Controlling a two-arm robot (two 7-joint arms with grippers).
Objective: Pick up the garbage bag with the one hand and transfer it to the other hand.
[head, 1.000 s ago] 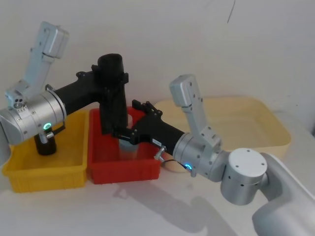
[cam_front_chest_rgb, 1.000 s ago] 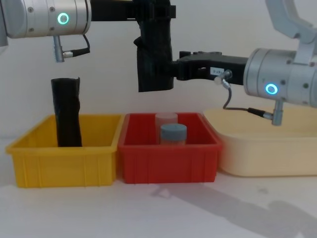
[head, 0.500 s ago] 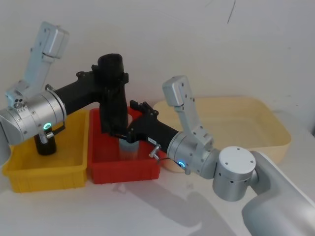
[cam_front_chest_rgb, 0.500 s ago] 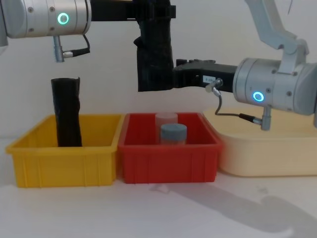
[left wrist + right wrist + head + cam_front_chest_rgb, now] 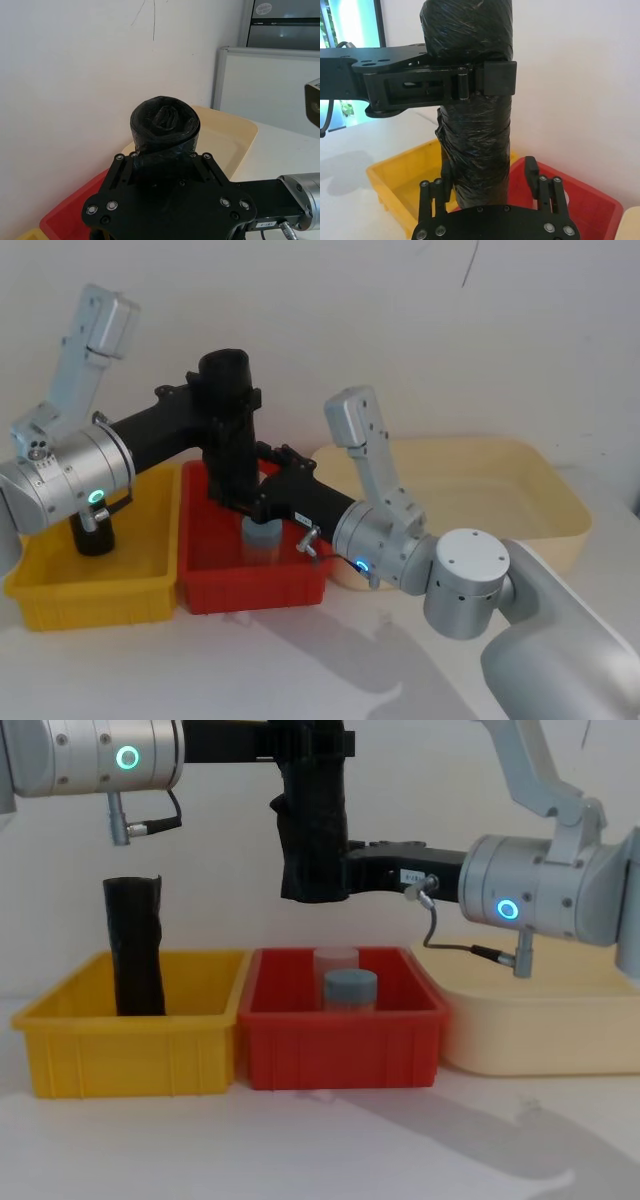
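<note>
Garbage bag [image 5: 312, 830]: left gripper [image 5: 315, 742] clamps, right gripper [image 5: 482, 175] straddles.

gap btwn garbage bag [image 5: 313, 830] & jars [image 5: 350, 988] in red bin [image 5: 340, 1025], roll [image 5: 135, 945] upright left

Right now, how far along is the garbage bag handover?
Done: the left hand is shut on the garbage bag and holds it upright above the red bin. In hand: the right hand, open, straddles the bag's lower part. Left: the right hand closing and the left hand letting go.
</note>
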